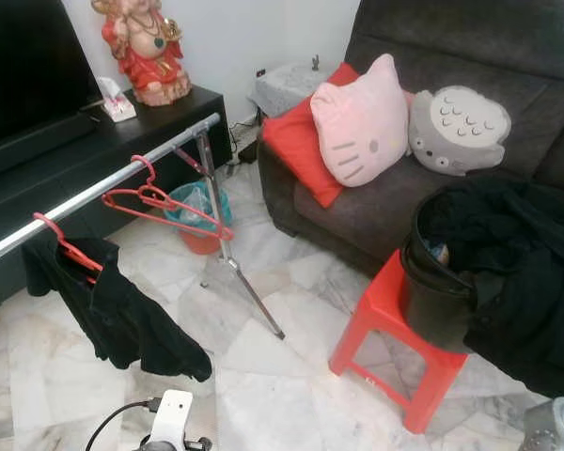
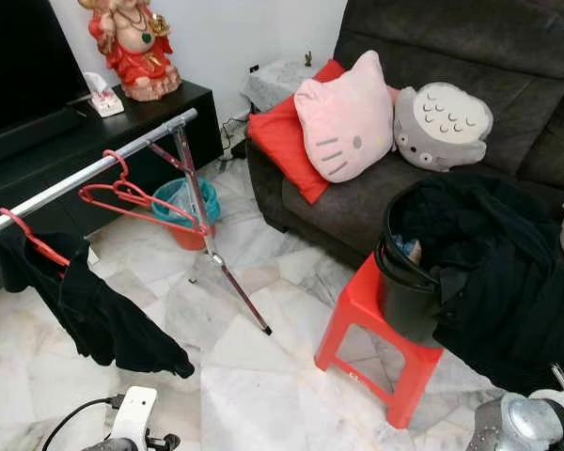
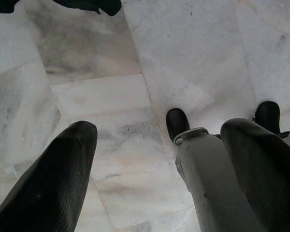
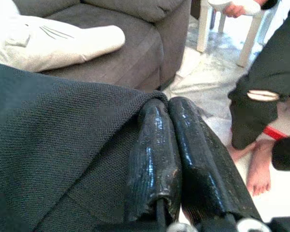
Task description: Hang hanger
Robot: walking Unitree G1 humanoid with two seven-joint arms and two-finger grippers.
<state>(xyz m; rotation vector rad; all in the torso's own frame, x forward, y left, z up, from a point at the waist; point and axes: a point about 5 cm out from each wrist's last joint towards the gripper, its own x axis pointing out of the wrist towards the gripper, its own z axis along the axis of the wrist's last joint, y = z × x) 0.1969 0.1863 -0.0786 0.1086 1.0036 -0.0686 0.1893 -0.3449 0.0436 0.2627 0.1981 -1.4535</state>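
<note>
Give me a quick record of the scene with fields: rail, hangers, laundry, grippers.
rail: silver clothes rail on a stand, before the black TV cabinet
hangers: empty red hanger on the rail; a second red hanger carries a black garment
laundry: black bucket on a red stool, dark clothes spilling over it
left gripper: open, above the marble floor
right gripper: shut, against dark fabric
</note>
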